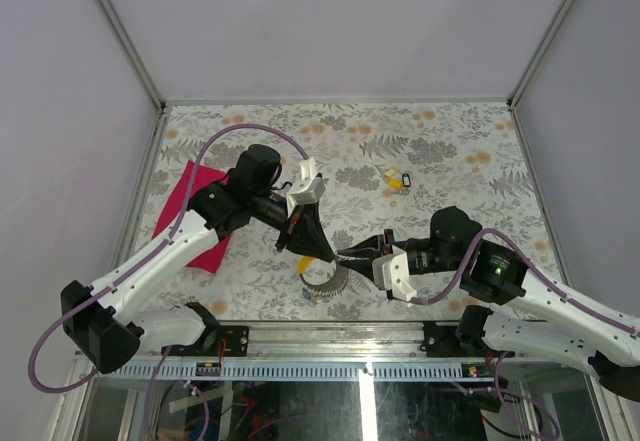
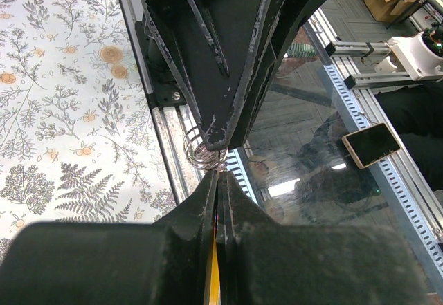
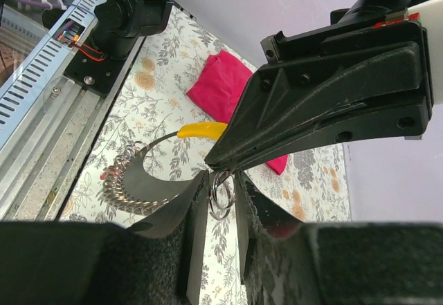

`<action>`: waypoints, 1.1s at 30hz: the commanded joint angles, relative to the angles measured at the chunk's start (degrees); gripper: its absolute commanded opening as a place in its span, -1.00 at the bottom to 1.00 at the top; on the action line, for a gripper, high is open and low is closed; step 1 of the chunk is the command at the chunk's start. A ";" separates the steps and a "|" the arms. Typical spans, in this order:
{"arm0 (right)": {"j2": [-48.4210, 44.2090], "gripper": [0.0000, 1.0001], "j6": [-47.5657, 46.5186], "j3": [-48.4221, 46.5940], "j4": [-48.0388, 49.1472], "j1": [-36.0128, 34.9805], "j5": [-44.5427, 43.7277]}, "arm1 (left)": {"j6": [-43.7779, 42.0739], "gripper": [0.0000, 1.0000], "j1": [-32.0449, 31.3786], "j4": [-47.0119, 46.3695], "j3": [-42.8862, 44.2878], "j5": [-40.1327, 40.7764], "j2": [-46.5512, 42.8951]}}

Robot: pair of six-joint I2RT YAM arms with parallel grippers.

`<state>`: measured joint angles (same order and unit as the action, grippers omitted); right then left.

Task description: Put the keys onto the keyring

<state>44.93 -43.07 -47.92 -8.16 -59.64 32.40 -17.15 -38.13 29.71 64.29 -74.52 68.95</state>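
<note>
**Keyring held between both fingertips; loose keys lie beyond**

The keyring [image 2: 202,154], a small coil of grey wire, is held up off the table [image 1: 450,141] near its front edge, at the point where the two arms meet. The left gripper [image 3: 216,166] is seen pressed fully together, and the ring's upper edge is caught at its very tip, so it is judged to be pinched there. The right gripper [image 3: 221,178] is brought in from the opposite side with its fingers narrowly parted and the ring set between them, its flat face turned toward the right wrist camera. Whether the pads bear on the wire cannot be told.

Two loose keys [image 1: 398,177], one capped yellow and one dark, are seen lying together on the table, well apart from the ring. They lie on the far side of both grippers and toward the right, so the right arm is judged the nearer. Their long axes are too small to be made out.

Just below the grippers a ribbed grey arc [image 3: 131,194] hangs up off the table with a yellow piece [image 3: 201,130] at its end; what it is cannot be told.
</note>
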 commanded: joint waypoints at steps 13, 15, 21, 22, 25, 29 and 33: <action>-1.49 -0.57 1.10 -1.16 1.99 -0.36 -3.44 | -1.31 -1.00 0.34 -0.54 2.19 -1.16 -0.11; -1.51 -0.59 0.97 -1.41 1.32 -0.33 -3.57 | -1.32 -1.00 0.29 -0.58 2.18 -1.14 -0.11; -1.71 -0.60 0.42 -1.34 -0.01 -0.30 -4.16 | -1.35 -1.00 0.33 -0.54 2.38 -1.17 -0.11; -1.80 -0.60 0.28 -1.31 -0.11 -0.30 -4.26 | -1.33 -1.00 0.31 -0.53 2.36 -1.16 -0.08; -1.92 -0.59 0.21 -1.08 -0.29 -0.31 -4.44 | -1.35 -1.00 0.34 -0.58 2.38 -1.17 -0.04; -1.85 -0.59 -0.23 -1.02 -0.75 -0.33 -4.80 | -1.55 -1.00 0.34 -0.20 2.39 -1.29 -0.07; -1.77 -0.61 -0.30 -1.06 -0.85 -0.33 -4.65 | -1.59 -1.00 0.34 -0.10 2.42 -1.31 -0.22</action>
<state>43.72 -42.54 -47.92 -8.82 -59.64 30.39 -17.89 -38.13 30.02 64.62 -74.08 68.95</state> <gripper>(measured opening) 0.200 0.011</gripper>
